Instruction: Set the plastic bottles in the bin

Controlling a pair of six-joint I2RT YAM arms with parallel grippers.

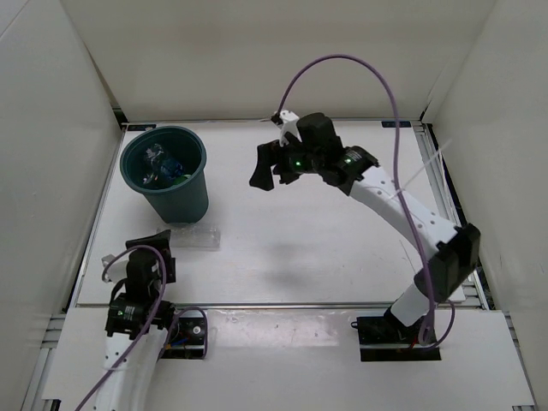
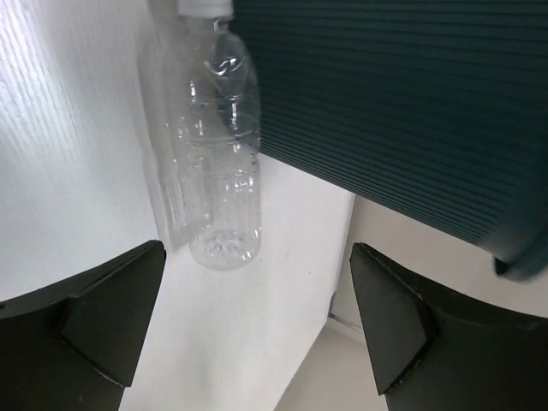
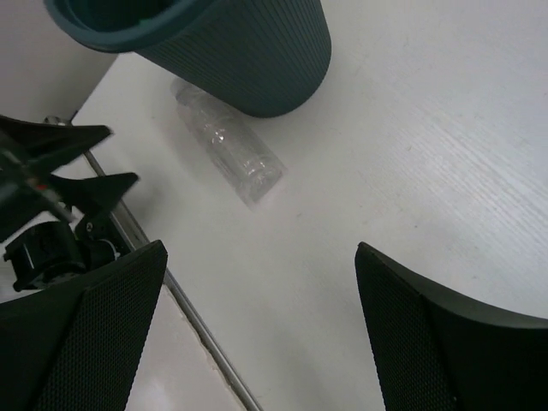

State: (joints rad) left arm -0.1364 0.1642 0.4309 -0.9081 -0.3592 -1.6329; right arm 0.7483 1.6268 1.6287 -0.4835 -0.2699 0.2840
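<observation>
Bench (image 1: 308,248): white board, white walls (image 1: 51,128) around it. The bin (image 1: 187,199) stands upright toward the far left corner. Inside it I make out a blue-labelled bottle (image 1: 174,165) and a bit of green (image 1: 182,179); the rest is too tangled to count.

One clear bottle (image 1: 195,235), no label, lies on its side on the bench at the near foot of the bin. From the left wrist, this bottle (image 2: 224,154) runs along beside the ribbed bin wall (image 2: 385,103), cap end away from the camera. I cannot tell whether it is touching the bin or just beside it. The right wrist shows one end of it (image 3: 227,145) tucked under the bin's flare (image 3: 248,51).

Left arm (image 1: 137,300): folded low at the near left, wrist aimed at the lying bottle. Left jaws spread wide, empty, bottle beyond the tips.

Right arm (image 1: 402,214): arched up from the near right, wrist high over the far middle of the bench and turned toward the bin. Right jaws spread wide, holding nothing. A purple cable (image 1: 342,60) loops above it.
</observation>
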